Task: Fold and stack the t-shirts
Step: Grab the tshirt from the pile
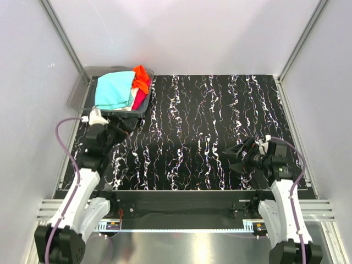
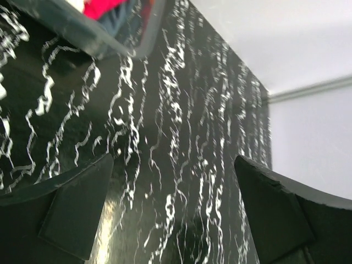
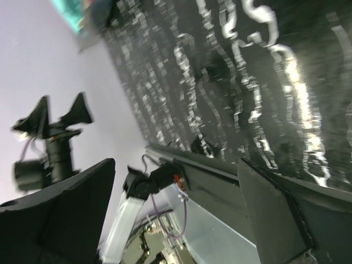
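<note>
A folded turquoise-teal t-shirt [image 1: 114, 91] lies on top of the pile in the grey tray [image 1: 77, 93] at the table's far left. Under it show an orange shirt [image 1: 142, 78], a magenta-red shirt [image 1: 141, 100] and a bit of cream-white cloth [image 1: 125, 109]. My left gripper [image 1: 118, 131] is open and empty, just in front of the tray's near wall. The left wrist view shows the tray corner [image 2: 113, 47] with red cloth [image 2: 102, 8] inside. My right gripper [image 1: 234, 158] is open and empty over the table's near right part, turned to the left.
The table top [image 1: 209, 121] is black with white streaks. White walls and metal frame posts stand around it. In the right wrist view the left arm [image 3: 52, 143] and the table's near rail [image 3: 209, 170] show.
</note>
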